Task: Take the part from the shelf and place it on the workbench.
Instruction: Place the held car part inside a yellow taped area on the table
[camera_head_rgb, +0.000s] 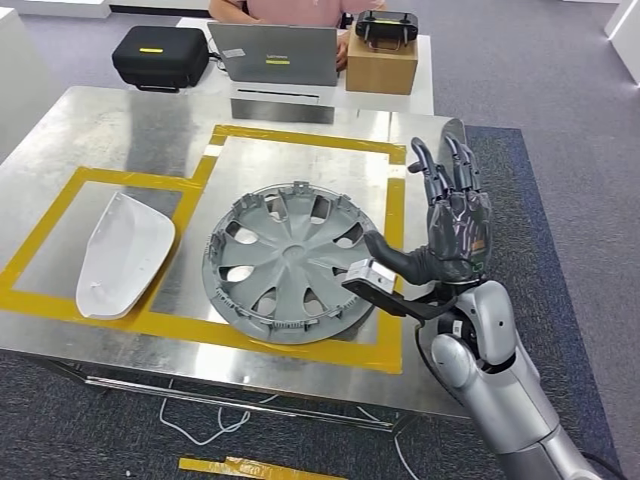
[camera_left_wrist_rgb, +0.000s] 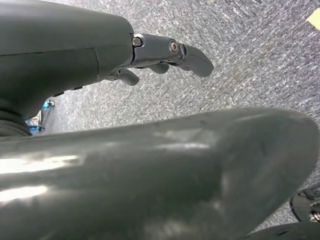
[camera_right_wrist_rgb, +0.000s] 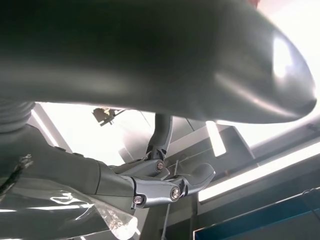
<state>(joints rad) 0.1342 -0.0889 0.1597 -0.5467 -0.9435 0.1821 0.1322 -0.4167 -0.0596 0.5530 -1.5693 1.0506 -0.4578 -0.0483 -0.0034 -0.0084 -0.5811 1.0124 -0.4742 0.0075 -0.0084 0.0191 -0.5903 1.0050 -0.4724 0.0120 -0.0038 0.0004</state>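
In the head view the wheel cover (camera_head_rgb: 289, 262) lay flat on the metal tabletop (camera_head_rgb: 68, 130), inside the larger yellow tape frame (camera_head_rgb: 302, 137), which seemed to mark where parts belong; judged from that, the placing step looked done. A white curved panel (camera_head_rgb: 121, 255) lay in the adjoining taped frame, well apart from the cover. The right hand (camera_head_rgb: 451, 225) stood at the cover's right side with its fingers (camera_head_rgb: 425, 160) raised and spread, holding nothing, its thumb reaching toward the cover's rim; I could not tell whether the thumb touched it. That open, upright posture read as a hand that had let go, not one about to grip. Beyond the tabletop a person sat behind a laptop (camera_head_rgb: 273, 53), with a black case (camera_head_rgb: 160, 55) and a cardboard box (camera_head_rgb: 381, 62) beside it. In the left wrist view the left hand (camera_left_wrist_rgb: 151, 120) hung over grey carpet (camera_left_wrist_rgb: 245, 65), fingers loosely apart, empty. In the right wrist view the right hand's fingers (camera_right_wrist_rgb: 166, 187) stood out against bright ceiling lights, clasping nothing.
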